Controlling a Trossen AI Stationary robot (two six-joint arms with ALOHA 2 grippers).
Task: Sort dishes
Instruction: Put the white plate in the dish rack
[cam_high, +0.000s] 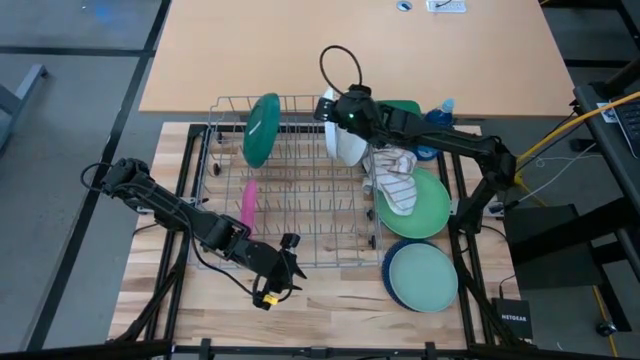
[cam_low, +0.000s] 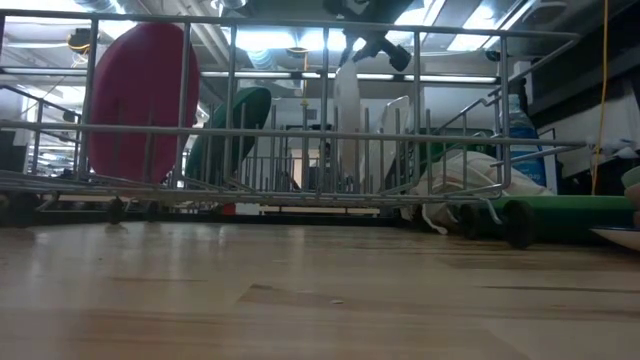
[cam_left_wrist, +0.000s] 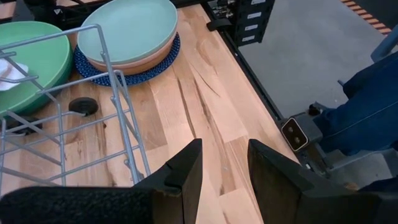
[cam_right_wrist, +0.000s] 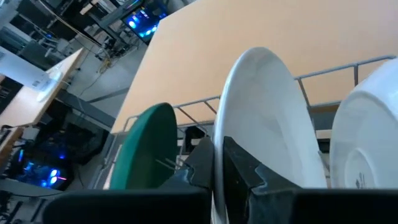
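A wire dish rack (cam_high: 290, 190) stands mid-table. In it a dark green plate (cam_high: 262, 128) and a pink plate (cam_high: 247, 202) stand on edge between the tines. My right gripper (cam_high: 335, 112) is at the rack's far right part, shut on a white plate (cam_high: 347, 142); a second white dish (cam_right_wrist: 367, 143) stands just beside it. My left gripper (cam_high: 290, 262) hovers open at the rack's near edge, with nothing between its fingers (cam_left_wrist: 186, 174). Right of the rack lie a light green plate (cam_high: 430, 210) and a stack topped by a pale teal plate (cam_high: 422, 278). My right gripper pinches the white plate's upper rim (cam_right_wrist: 222, 118) between its two fingers, one on each face. The fingers come from the table's right, slanting down. The plate stands upright on edge, its lower part (cam_low: 352, 150) down among the rack's tines.
A beige-and-white cloth (cam_high: 397, 180) lies on the light green plate. In the stack, the teal plate sits on a brown one, on a navy one (cam_left_wrist: 124, 70). A green tub (cam_high: 405, 108) and a blue bottle (cam_high: 445, 108) stand by the rack's far right corner. Bare wood (cam_left_wrist: 205, 112) lies before my left gripper.
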